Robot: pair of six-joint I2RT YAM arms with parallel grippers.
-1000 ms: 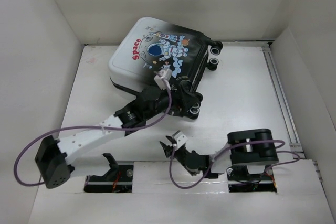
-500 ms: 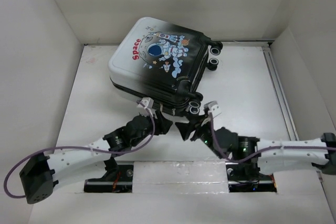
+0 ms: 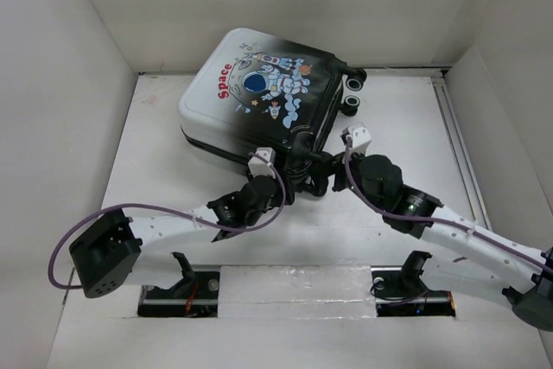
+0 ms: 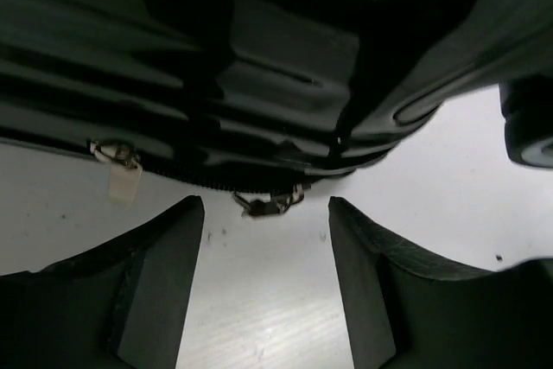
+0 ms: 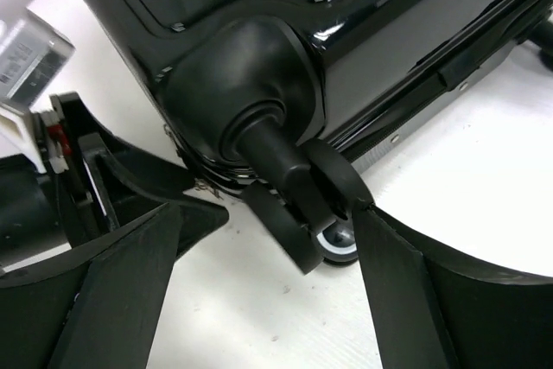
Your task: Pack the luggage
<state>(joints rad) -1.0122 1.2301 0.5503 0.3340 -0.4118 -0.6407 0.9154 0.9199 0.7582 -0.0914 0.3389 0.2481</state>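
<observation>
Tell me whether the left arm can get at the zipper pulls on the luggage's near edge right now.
Probably yes. The left gripper stands open, facing the zipper pulls on the luggage head-on, with only bare table between. The right gripper is off at a wheel, out of the way.

Walls (image 3: 285, 6): white, plain, set on three sides.
Table (image 3: 406, 127): white, evenly lit.
Rail (image 3: 459, 157): fixed along the right table edge.
</observation>
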